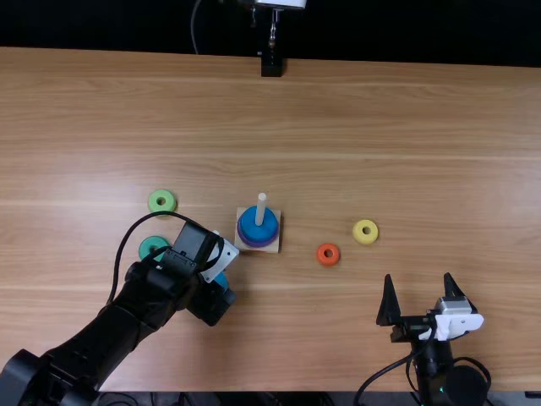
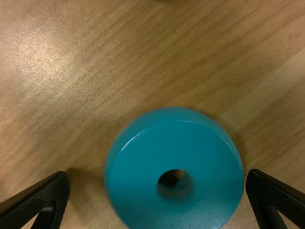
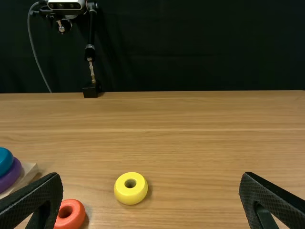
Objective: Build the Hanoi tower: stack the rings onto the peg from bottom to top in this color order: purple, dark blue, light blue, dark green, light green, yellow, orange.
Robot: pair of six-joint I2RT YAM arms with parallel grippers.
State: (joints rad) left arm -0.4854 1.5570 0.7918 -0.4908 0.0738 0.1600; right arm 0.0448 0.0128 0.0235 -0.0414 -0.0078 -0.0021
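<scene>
1. So the left gripper [image 2: 158,175] has its fingers [image 2: 40,193] spread, with the light blue ring [image 2: 138,191] lying between them. Nothing's clamped: there's a gap on one side, and the other finger is just beside the rim. The tips are low enough for a grip.
2. Ring's round, so no long axis to line up. It's flat on the wood, hole up. I'd center the fingers first, or closing could nudge it sideways.
3. Left arm is clearly the nearer one. The peg [image 1: 261,203] is to the right and a bit far of that ring, with the dark blue ring [image 1: 249,227] over the purple ring [image 1: 258,244], so light blue looks next.
4. Right gripper [image 3: 151,176] is at the near right, fingers wide apart, nothing between them.
5. Table [image 1: 355,118] looks smooth. Dark green ring [image 1: 145,245] and light green ring [image 1: 154,204] are left of the peg; orange ring [image 1: 321,257] and yellow ring [image 1: 359,235] are right. Dark curtain [image 3: 190,47] behind the far edge.
</scene>
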